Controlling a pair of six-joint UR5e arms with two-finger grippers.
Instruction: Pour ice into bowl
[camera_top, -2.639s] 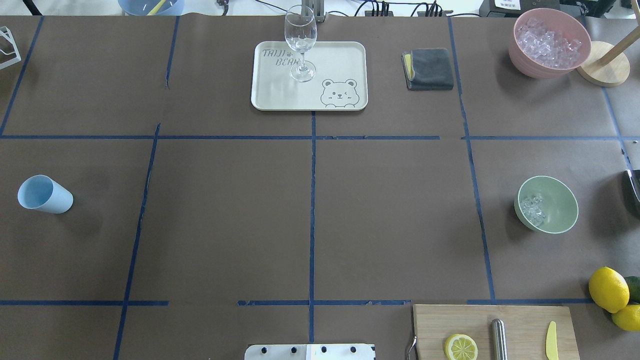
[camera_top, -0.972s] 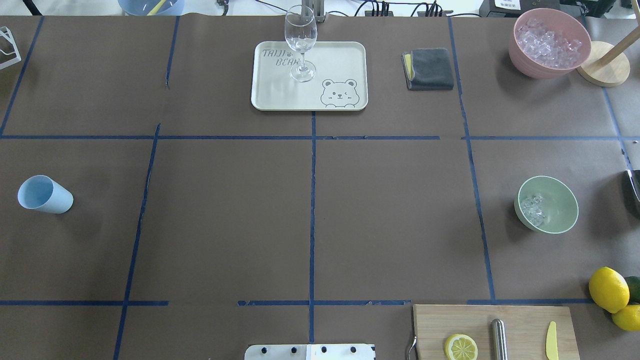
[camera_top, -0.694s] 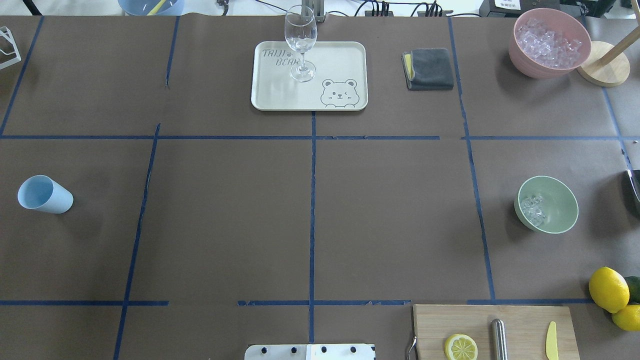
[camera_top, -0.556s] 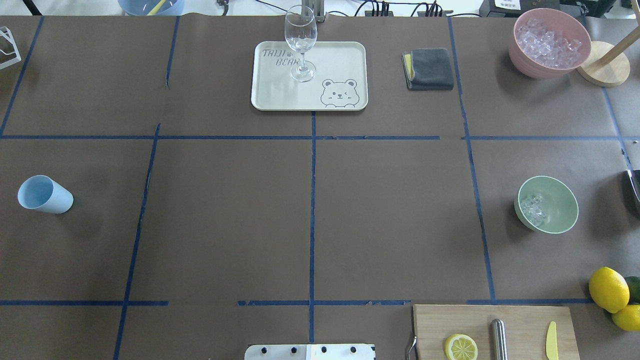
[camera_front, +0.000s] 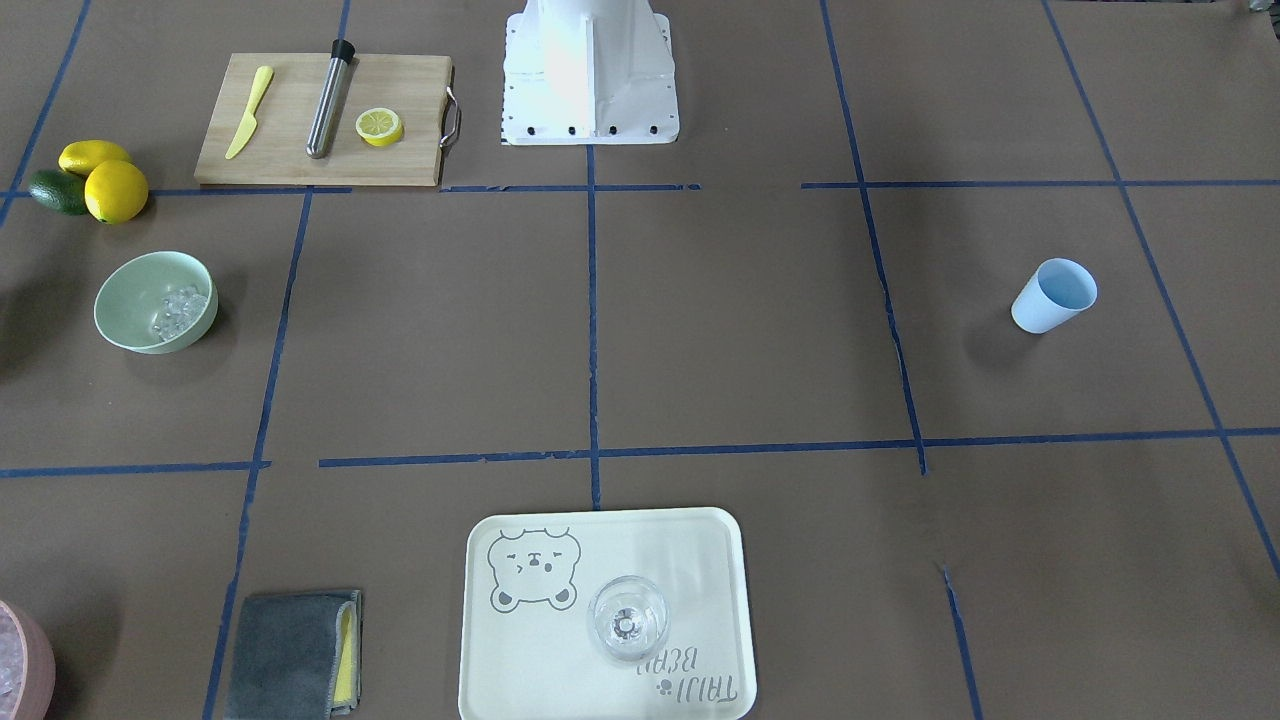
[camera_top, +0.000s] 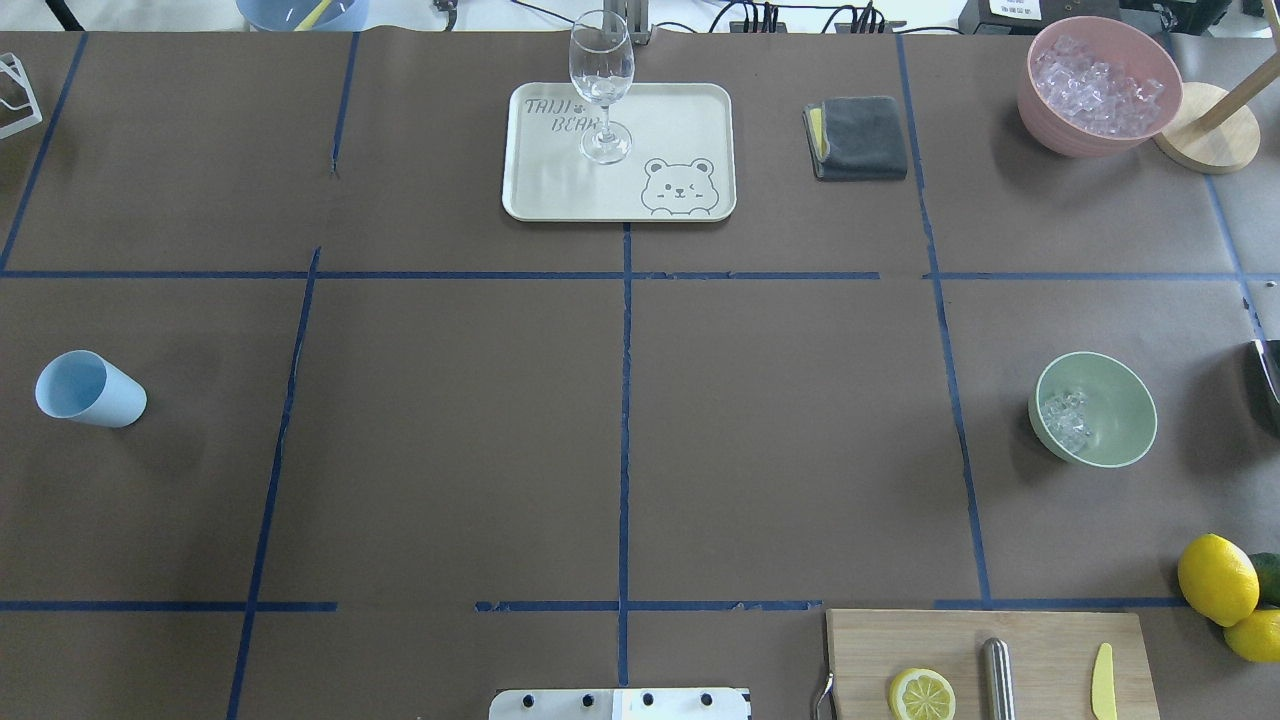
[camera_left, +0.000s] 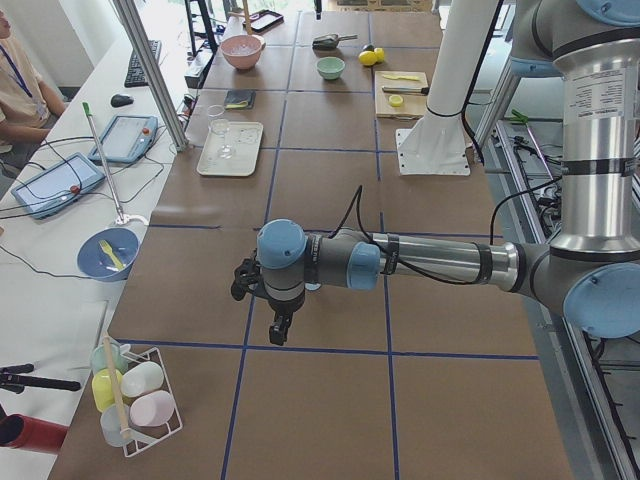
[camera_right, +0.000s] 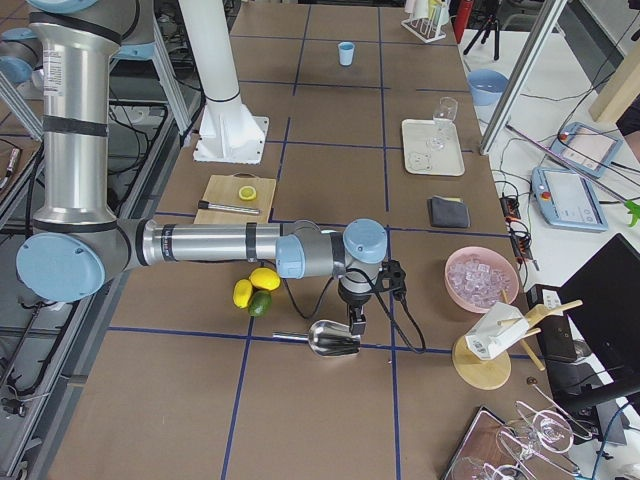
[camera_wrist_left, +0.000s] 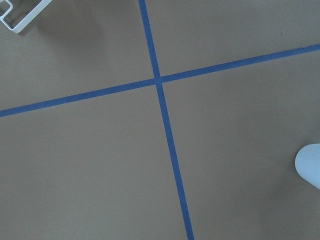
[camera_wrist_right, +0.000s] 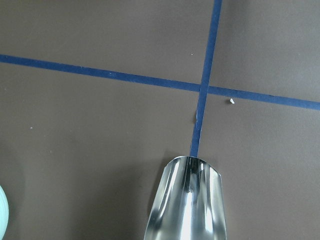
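Observation:
The mint-green bowl (camera_top: 1110, 395) stands on the table's right side, also seen in the front view (camera_front: 130, 295) and far off in the left side view (camera_left: 330, 68). A small heap of clear ice (camera_top: 1064, 418) lies against its inner wall (camera_front: 176, 309). My right gripper (camera_right: 356, 322) hangs low over a shiny metal scoop (camera_right: 330, 340); the right wrist view shows the scoop (camera_wrist_right: 187, 202) empty, with no fingers visible, so I cannot tell its state. My left gripper (camera_left: 279, 328) points down over bare table; I cannot tell whether it is open or shut.
A pink bowl (camera_top: 1045, 125) full of ice sits at the far right corner beside a wooden stand (camera_top: 1205, 140). A light blue cup (camera_top: 90, 390) is at the left. A wine glass (camera_top: 601, 85) stands on a cream tray (camera_top: 690, 125). Lemons (camera_top: 1217, 578), a cutting board (camera_top: 1040, 650) and a grey cloth (camera_top: 860, 137) are around.

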